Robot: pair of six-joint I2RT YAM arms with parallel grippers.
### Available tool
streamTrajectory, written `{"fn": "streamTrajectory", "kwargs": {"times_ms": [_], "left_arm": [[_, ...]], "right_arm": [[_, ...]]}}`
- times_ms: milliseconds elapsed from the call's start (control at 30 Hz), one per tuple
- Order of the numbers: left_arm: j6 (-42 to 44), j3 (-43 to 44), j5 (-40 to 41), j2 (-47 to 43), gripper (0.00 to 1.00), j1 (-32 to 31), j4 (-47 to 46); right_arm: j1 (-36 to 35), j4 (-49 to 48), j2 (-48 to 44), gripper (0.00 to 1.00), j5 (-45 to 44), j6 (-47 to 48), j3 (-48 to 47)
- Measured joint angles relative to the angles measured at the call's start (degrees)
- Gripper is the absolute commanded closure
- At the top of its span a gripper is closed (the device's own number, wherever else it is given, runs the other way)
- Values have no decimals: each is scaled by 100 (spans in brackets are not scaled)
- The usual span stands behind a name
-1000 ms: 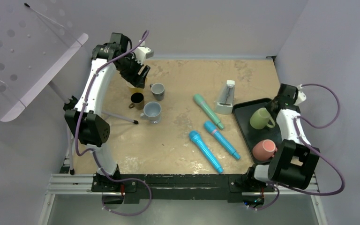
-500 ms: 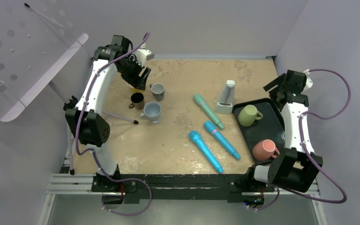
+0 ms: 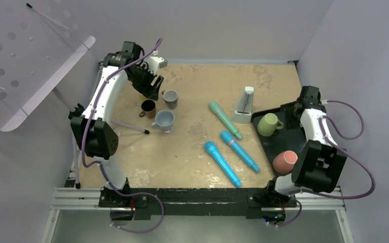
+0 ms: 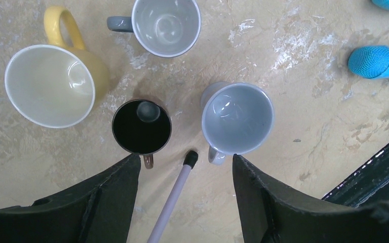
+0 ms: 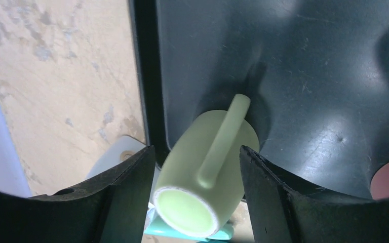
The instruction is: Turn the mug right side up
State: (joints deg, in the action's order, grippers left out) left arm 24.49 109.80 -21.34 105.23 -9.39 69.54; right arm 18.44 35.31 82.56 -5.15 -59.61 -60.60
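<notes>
Inside the black tray [image 3: 285, 143], hard by its left rim toward the far corner: the green mug [image 3: 267, 124], handle turned toward the tray's middle. From the right wrist, a flat pale disc ringed in white at its upper end; cannot tell whether mouth or base. Just outside that same tray corner, the white metronome [image 3: 244, 107]. Left of the tray rim, three toy microphones [image 3: 239, 151] on the table. At the tray's near end, a pink mug [image 3: 285, 161], partly behind the right arm's elbow. Bare tray floor between the two mugs; little room on the tray's right, with the wall close alongside.

Above the tray's far part, the right gripper [image 5: 195, 152], jaws apart, framing the green mug without touching it. Well left of the tray, past the microphones, the left gripper [image 4: 185, 164], jaws wide apart over four upright cups [image 4: 237, 117], gripping nothing.

Against half a second earlier: green mug in the same tray spot; right wrist lower and nearer the tray, elbow folded in over the tray's near end. Against a second earlier: mug then further toward the tray's middle, at the gripper. Left arm hardly shifted.
</notes>
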Motion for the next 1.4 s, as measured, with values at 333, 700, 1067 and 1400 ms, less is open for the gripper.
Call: {"fn": "streamTrajectory", "kwargs": {"times_ms": [333,700,1067,1400], "left_arm": [[-7,-4,-2,-7,30,0,-7],[-11,-4,-2,-90,30,0,-7],[-133,76,-205,-120,29,-2,79],[-433,413,-940,-122,30,-37,236]], "right_arm": [[0,-280,498,51,146,-295,389],[2,-717,798,91,302,-26,426],[-7,-807,-229,100,527,1633,428],[-13,-1010,-1705,100,1143,2809,695]]}}
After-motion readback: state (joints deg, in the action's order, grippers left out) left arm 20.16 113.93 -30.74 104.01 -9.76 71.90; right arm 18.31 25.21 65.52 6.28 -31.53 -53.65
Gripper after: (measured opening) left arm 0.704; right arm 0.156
